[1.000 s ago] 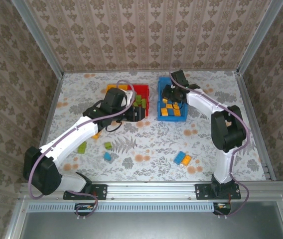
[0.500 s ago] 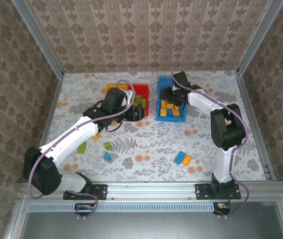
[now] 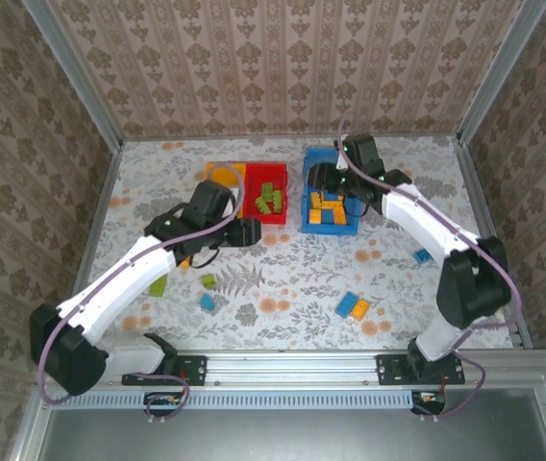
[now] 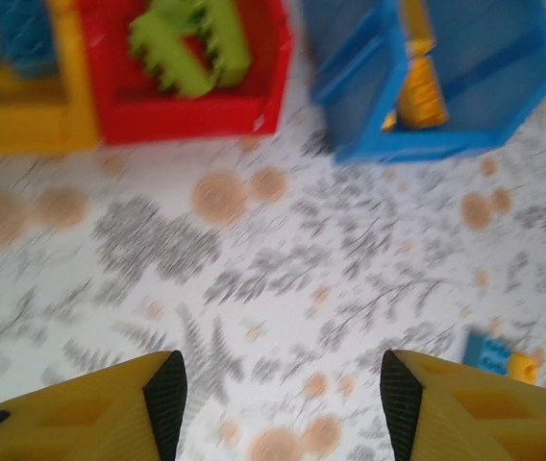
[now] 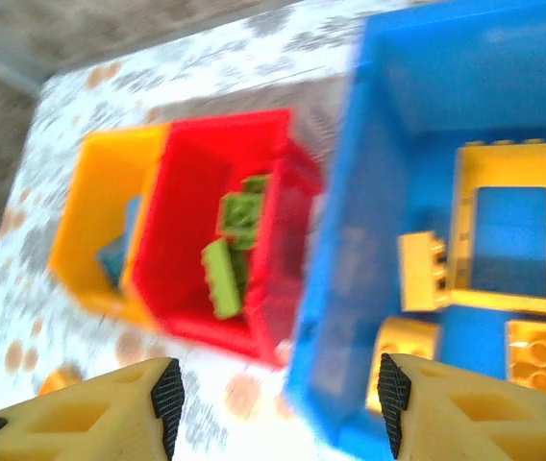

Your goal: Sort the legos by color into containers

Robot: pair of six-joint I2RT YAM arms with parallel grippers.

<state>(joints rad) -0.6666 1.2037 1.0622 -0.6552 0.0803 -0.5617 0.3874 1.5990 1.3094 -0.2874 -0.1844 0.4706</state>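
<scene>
Both arms reach out over the table (image 3: pixel 302 274), jaws apart.
The left gripper (image 4: pixel 278 389) hangs spread and empty near the table's middle; the right gripper (image 5: pixel 278 399) gapes, empty, toward the far edge.

My left gripper (image 3: pixel 251 230) has backed off the red bin (image 3: pixel 267 167) toward me. It now hangs over the table (image 3: pixel 292 269) just in front of the bin, its fingers apart with nothing between them. With the arm out of the way, I can see all the green legos (image 3: pixel 269 199) in the bin. My right arm (image 3: pixel 427 221) has swung its elbow out to the right and nearer to me. That uncovers a blue lego (image 3: pixel 423 255) that it was hiding.
</scene>
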